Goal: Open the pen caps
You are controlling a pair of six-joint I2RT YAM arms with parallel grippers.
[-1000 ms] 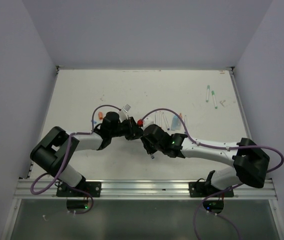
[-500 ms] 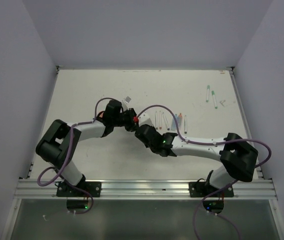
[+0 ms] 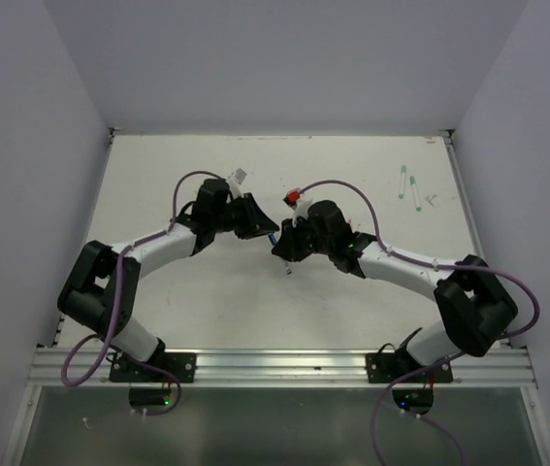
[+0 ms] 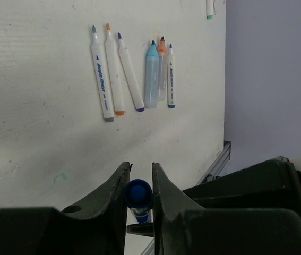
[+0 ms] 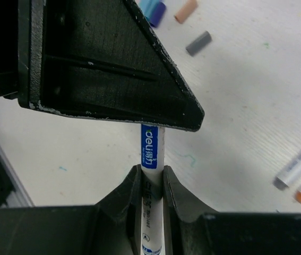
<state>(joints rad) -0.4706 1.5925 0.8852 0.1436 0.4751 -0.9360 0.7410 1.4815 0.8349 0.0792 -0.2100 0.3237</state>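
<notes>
A white-barrelled pen (image 5: 151,154) with a blue label is held in the air between both grippers. My left gripper (image 4: 139,171) is shut on its blue pen cap (image 4: 138,194), which I see end-on between the jaws. My right gripper (image 5: 151,174) is shut on the white barrel just below the label; the cap end is hidden behind the left gripper's black body (image 5: 102,64). From above, the left gripper (image 3: 255,222) and right gripper (image 3: 289,244) meet near the table's middle, with the pen (image 3: 285,264) slanting down between them.
Several uncapped pens (image 4: 119,74) lie side by side on the white table (image 4: 33,106) beyond the left gripper. Loose caps, orange (image 5: 186,10) and grey (image 5: 198,43), lie on the left side of the table. Two green-ended pens (image 3: 408,186) rest at the far right.
Both grippers have moved toward the far side of the table with the pen. The right wrist has swung round to the right and its jaws have closed on the barrel.
</notes>
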